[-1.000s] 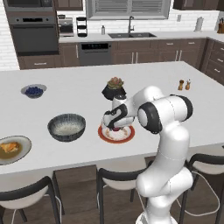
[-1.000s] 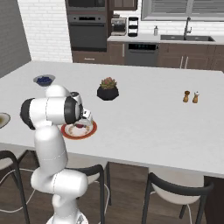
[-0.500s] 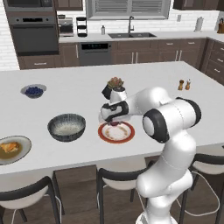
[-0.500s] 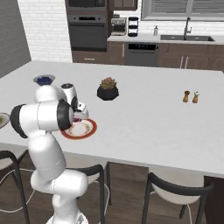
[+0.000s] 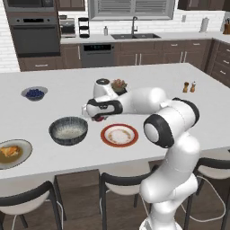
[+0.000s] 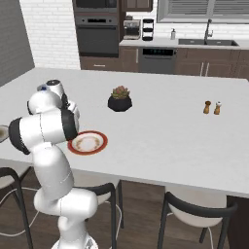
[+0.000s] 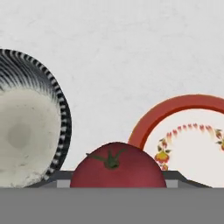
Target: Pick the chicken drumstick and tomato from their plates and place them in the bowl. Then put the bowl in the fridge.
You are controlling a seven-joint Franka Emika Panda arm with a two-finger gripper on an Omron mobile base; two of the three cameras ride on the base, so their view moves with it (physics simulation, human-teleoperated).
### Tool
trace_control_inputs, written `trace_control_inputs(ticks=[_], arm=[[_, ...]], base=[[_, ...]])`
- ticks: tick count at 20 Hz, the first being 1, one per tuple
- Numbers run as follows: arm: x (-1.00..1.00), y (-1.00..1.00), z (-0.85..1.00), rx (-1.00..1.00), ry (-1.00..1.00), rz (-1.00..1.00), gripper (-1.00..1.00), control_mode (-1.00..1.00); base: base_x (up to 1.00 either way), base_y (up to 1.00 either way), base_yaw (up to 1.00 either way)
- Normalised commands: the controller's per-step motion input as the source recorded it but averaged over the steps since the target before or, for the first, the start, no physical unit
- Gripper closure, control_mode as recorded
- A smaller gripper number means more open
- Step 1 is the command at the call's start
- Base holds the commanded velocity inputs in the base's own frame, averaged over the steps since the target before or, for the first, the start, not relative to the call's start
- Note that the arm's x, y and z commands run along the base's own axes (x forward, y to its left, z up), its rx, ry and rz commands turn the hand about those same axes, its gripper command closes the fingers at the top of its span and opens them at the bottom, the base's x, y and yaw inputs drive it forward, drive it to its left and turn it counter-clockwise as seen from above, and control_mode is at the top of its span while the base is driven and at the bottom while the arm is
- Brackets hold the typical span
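Observation:
My gripper (image 5: 97, 117) is shut on the tomato (image 7: 117, 165), a small dark-red ball with a green stem, held above the counter between the bowl and the red-rimmed plate. The bowl (image 5: 68, 130), dark speckled outside and pale inside, sits just left of the gripper and holds nothing. The white plate with the orange-red rim (image 5: 119, 135) lies bare to the right. The chicken drumstick (image 5: 10, 150) rests on the grey-rimmed plate (image 5: 23, 146) at the far left front. The fridge is out of view.
A small bowl of blue berries (image 5: 34, 93) stands at the back left. A black pot with a succulent (image 5: 118, 85) is just behind my arm, and two shakers (image 5: 189, 86) stand to the right. Stools (image 5: 116, 186) line the island's front edge.
The arm has lifted the tomato off the red-rimmed plate and swung it left toward the bowl. The plate is left bare.

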Motion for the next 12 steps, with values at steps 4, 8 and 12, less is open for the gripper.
trace_control_inputs(ticks=[4, 8, 12], arm=[[0.68, 1.0, -0.01, 0.0, 0.09, 0.0, 1.0, -1.0], [0.55, 0.99, -0.2, -0.03, 0.1, 0.0, 1.0, -1.0], [0.42, 0.8, -0.4, -0.08, 0.06, 0.0, 1.0, -1.0]], base=[[0.0, 0.0, 0.0], [0.0, 0.0, 0.0], [0.0, 0.0, 0.0]])
